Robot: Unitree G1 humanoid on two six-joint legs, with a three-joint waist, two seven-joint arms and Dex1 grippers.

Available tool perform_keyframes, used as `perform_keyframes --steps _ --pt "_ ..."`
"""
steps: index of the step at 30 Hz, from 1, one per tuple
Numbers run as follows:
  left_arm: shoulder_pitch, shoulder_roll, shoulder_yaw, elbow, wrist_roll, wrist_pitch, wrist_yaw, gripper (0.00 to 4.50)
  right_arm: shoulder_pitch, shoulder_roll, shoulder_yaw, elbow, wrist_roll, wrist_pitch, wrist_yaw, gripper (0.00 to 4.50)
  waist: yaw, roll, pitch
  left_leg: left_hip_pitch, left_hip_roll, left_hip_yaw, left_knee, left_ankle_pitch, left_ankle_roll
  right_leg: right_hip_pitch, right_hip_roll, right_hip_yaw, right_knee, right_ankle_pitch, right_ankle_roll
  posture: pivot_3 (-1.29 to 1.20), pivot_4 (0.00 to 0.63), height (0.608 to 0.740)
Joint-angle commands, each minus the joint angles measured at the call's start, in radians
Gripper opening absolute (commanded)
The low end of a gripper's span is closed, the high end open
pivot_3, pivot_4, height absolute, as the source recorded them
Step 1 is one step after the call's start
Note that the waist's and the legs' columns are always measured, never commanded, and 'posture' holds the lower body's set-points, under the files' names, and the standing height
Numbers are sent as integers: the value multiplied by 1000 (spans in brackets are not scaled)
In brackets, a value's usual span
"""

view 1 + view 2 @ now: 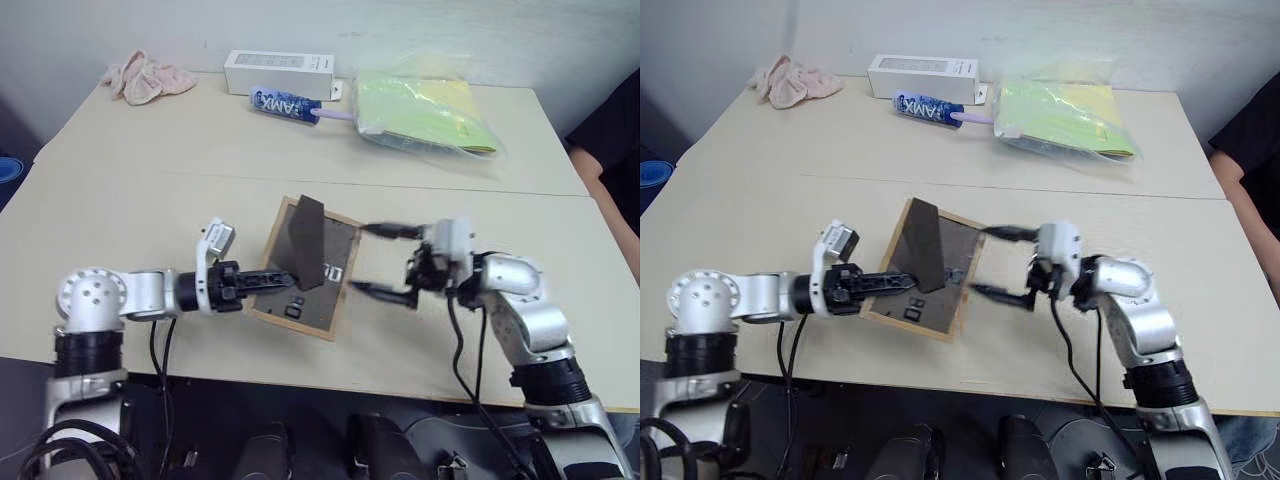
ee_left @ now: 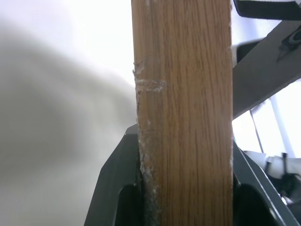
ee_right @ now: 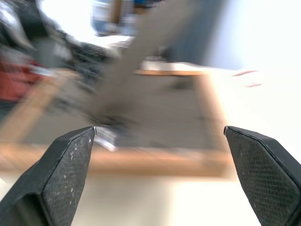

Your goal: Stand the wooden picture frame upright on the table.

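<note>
Here, left tool (image 1: 283,281) at lower centre-left of the head views, clenched on the near left edge of the wooden picture frame (image 1: 315,275); in the left wrist view, black fingers (image 2: 117,188) pressed on either side of the light-wood rail (image 2: 184,113). Frame held at the middle of the picture, dark grey back facing up, fold-out stand (image 1: 305,243) swung out and rising from it. Just right of the frame, right tool (image 1: 385,262) released, fingers spread wide, one above the other, tips close beside the frame's right edge without gripping it; same wide gap seen in the right wrist view, with the frame's back lying beyond the fingertips (image 3: 70,155). Below all this, pale beige bench (image 1: 180,190) with a thin seam across it. Along the top: pink cloth (image 1: 148,78) at upper left, white box (image 1: 278,72), blue tube (image 1: 292,105), yellow-green plastic bag (image 1: 425,110) at upper right. At the right edge, a person's dark sleeve (image 1: 610,125).
</note>
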Motion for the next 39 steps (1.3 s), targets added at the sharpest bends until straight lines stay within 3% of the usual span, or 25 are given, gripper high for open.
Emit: perform_keyframes --steps 1,3,6,14,18,24,27,29,34,35,39 --pt "-29 53 -78 53 -151 11 4 1269 -12 -21 15 47 -122 -291 43 4471 -2 0 0 0 0 0 0 0 0 0 0 0 0 0 0 0 150 740" --pt "-41 77 -124 85 -214 11 22 1269 -30 -38 49 131 -266 -547 26 4471 -5 0 0 0 0 0 0 0 0 0 0 1 0 0 0 0 150 740" --pt "-59 90 -172 120 -280 11 63 1269 -75 -21 59 233 -420 -769 -82 4471 -14 0 0 1 0 1 1 0 -1 0 0 1 0 0 0 0 150 740" --pt "-87 108 -244 178 -458 2 182 1269 -135 42 106 350 -636 -1016 -340 4471 -27 0 0 1 1 0 1 2 -2 0 0 1 3 0 0 0 150 740" --pt "-85 128 -287 173 -565 -46 245 1269 -150 71 126 377 -721 -1068 -444 3603 -26 0 0 1 1 0 1 2 -2 0 0 1 3 0 0 0 150 740" --pt "-87 140 -302 157 -600 -65 239 1269 -166 85 125 417 -833 -1068 -592 1709 -26 0 0 1 1 0 1 2 -2 0 0 1 3 0 0 0 150 740" --pt "-64 163 -302 76 -600 -94 265 2206 -178 73 120 442 -868 -1068 -651 1568 -26 0 0 1 1 0 1 2 -2 0 1 1 3 0 0 0 150 740" --pt "-40 170 -269 41 -600 -128 268 2804 -186 67 116 446 -870 -1063 -683 1245 -26 0 0 1 1 0 1 2 -2 0 0 1 3 0 0 0 150 740" --pt "68 242 -165 -58 -591 -236 307 4326 -199 52 130 436 -818 -1032 -721 1241 -37 0 0 2 1 0 1 2 -3 0 1 2 3 0 0 0 150 740" --pt "108 258 -110 -91 -521 -267 274 4500 -193 45 132 428 -789 -1019 -717 1241 -38 0 0 2 2 0 1 2 -3 0 1 2 3 0 -1 0 150 740" --pt "228 320 8 -160 -253 -387 118 4500 -161 18 142 405 -659 -943 -681 1241 -37 0 0 2 1 0 1 2 -3 0 0 1 2 0 -1 0 150 740"
